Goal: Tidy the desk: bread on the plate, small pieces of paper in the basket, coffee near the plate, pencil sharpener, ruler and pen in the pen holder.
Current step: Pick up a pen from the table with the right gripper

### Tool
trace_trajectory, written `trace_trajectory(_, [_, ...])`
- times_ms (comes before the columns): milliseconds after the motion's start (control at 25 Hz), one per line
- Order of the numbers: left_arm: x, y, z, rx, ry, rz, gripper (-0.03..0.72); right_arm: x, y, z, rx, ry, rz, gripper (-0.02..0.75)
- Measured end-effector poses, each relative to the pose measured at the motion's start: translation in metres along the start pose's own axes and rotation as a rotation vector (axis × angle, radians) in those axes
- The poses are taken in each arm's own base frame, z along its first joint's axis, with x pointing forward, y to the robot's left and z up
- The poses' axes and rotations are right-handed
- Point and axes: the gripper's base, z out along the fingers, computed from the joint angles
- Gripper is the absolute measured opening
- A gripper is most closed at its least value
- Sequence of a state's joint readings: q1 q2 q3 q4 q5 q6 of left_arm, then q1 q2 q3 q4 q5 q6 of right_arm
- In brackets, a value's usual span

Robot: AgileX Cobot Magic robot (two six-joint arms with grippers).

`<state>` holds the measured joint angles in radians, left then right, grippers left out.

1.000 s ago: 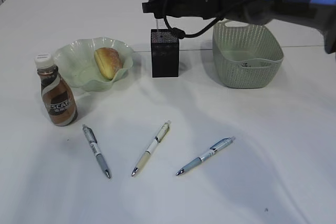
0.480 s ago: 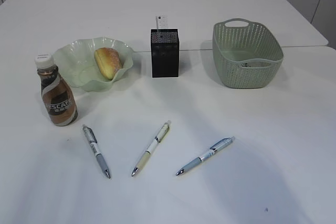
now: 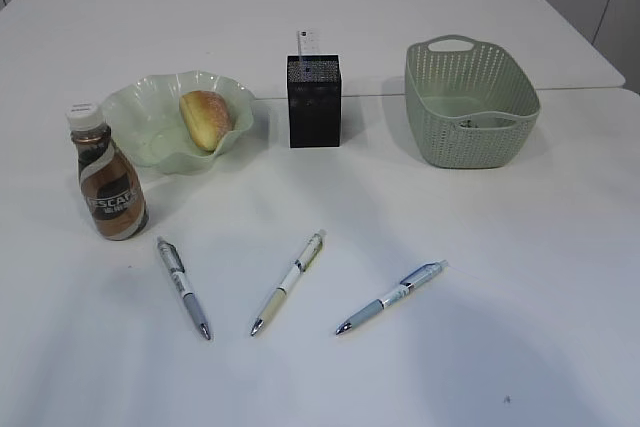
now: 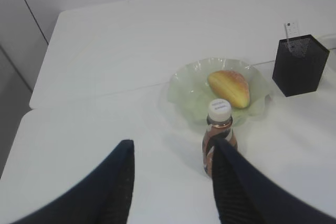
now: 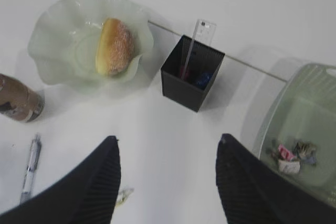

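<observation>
The bread [image 3: 205,117] lies on the pale green plate [image 3: 145,97], and the coffee [image 3: 110,187] stands upright just left of it. The clear ruler [image 3: 308,44] sticks up out of the black pen holder [image 3: 314,107]; something small and blue [image 5: 202,81] lies inside, too blurred to name. Paper scraps [image 5: 291,156] sit in the basket [image 3: 470,142]. Three pens [image 3: 184,287] [image 3: 288,282] [image 3: 392,297] lie on the desk [image 3: 520,277]. My left gripper [image 4: 173,148] hangs open above the desk beside the coffee [image 4: 219,116]. My right gripper [image 5: 168,139] is open and empty, high above the desk.
Neither arm shows in the exterior view. The right wrist view shows one pen [image 5: 30,171] at the lower left and a pale pen tip [image 5: 122,195] beside my left finger. A seam between tabletops [image 3: 580,89] runs behind the basket.
The right arm, which stretched across the top over the pen holder, has pulled up and out of the exterior view. The ruler now shows standing in the holder.
</observation>
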<state>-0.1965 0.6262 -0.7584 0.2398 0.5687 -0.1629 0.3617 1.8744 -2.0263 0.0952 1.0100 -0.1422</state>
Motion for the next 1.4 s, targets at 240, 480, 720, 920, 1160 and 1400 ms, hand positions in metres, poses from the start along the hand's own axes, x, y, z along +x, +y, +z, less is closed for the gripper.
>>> trace_trajectory(240, [-0.015, 0.004, -0.014, -0.014, 0.015, -0.018, 0.340, 0.010, 0.006, -0.044, -0.020, 0.119, 0.039, 0.458])
trace_trajectory(480, [-0.021, 0.005, -0.025, -0.013, 0.084, -0.052, 0.340, 0.009, 0.009, -0.083, -0.014, 0.080, 0.163, 0.458])
trace_trajectory(720, [-0.026, 0.007, -0.033, -0.018, 0.099, -0.061, 0.340, 0.014, 0.014, -0.130, -0.020, 0.004, 0.289, 0.458])
trace_trajectory(920, [-0.026, 0.007, -0.034, -0.022, 0.117, -0.061, 0.340, 0.033, 0.018, -0.137, -0.043, 0.048, 0.321, 0.458])
trace_trajectory(1160, [-0.024, 0.007, -0.034, -0.022, 0.137, -0.064, 0.340, 0.090, 0.025, -0.130, -0.055, 0.211, 0.352, 0.458])
trace_trajectory(1400, [-0.022, 0.004, -0.034, 0.007, 0.159, -0.092, 0.340, 0.126, 0.030, -0.108, -0.070, 0.358, 0.450, 0.458])
